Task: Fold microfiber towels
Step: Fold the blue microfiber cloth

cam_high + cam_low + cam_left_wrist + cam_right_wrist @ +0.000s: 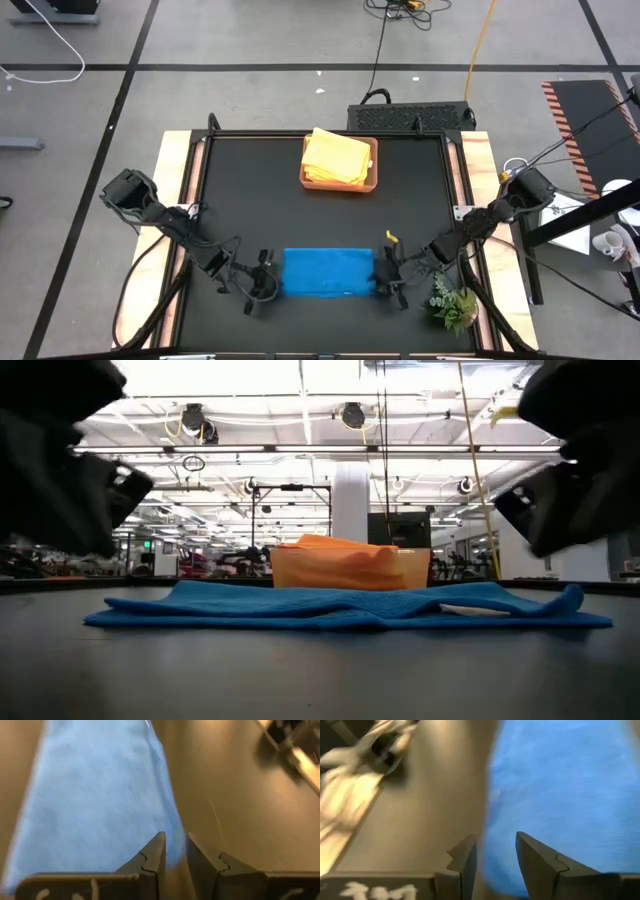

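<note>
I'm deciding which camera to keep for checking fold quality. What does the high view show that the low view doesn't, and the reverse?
Only the high view shows the full layout: the blue towel folded into a rectangle on the table's near half, the left gripper at its left end and the right gripper at its right end, plus the plant sprig beside the right arm.

Only the low view shows the towel's stacked layers along its edge and the room's ceiling lights.

Both show the blue towel and the tray holding yellow towels.
</note>
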`<state>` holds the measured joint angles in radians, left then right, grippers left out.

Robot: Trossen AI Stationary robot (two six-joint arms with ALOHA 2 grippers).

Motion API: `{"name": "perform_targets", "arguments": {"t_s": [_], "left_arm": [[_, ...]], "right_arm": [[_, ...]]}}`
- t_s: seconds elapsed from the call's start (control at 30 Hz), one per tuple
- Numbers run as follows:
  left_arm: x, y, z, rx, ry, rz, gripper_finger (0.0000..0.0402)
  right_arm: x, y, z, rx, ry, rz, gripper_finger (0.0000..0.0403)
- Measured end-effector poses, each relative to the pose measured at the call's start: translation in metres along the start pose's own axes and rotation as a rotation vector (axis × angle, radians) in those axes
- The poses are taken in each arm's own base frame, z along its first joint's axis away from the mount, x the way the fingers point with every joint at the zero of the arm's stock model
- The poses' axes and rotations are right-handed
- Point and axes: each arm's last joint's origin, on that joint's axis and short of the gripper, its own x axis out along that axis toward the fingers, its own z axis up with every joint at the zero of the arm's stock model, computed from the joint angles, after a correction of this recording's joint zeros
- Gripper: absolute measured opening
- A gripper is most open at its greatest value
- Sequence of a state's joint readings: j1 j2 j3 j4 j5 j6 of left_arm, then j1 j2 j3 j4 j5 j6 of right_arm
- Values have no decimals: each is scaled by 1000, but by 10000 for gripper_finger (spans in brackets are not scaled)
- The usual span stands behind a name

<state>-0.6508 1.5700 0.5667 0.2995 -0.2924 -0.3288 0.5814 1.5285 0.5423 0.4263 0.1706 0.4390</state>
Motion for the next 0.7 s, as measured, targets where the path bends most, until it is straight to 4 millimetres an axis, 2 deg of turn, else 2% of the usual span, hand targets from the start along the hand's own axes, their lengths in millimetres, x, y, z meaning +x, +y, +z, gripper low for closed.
{"name": "perform_targets", "arguments": {"t_s": [0.1, 0.23, 0.4, 0.57, 0.7], "left_arm": [[1, 5, 10, 6, -93, 46, 78], [4, 22, 25, -2, -195, 91, 79], [10, 56, 38, -65, -211, 20, 91], [17, 83, 47, -104, -192, -24, 144], [25, 95, 56, -107, -192, -21, 192]], "right_arm": [[-7, -14, 7, 89, -42, -169, 129], [-15, -38, 9, 232, -36, -365, 130], [-11, -60, 9, 378, 50, -335, 147], [-6, -72, 4, 449, 123, -306, 165], [-5, -73, 4, 452, 127, -304, 148]]}}
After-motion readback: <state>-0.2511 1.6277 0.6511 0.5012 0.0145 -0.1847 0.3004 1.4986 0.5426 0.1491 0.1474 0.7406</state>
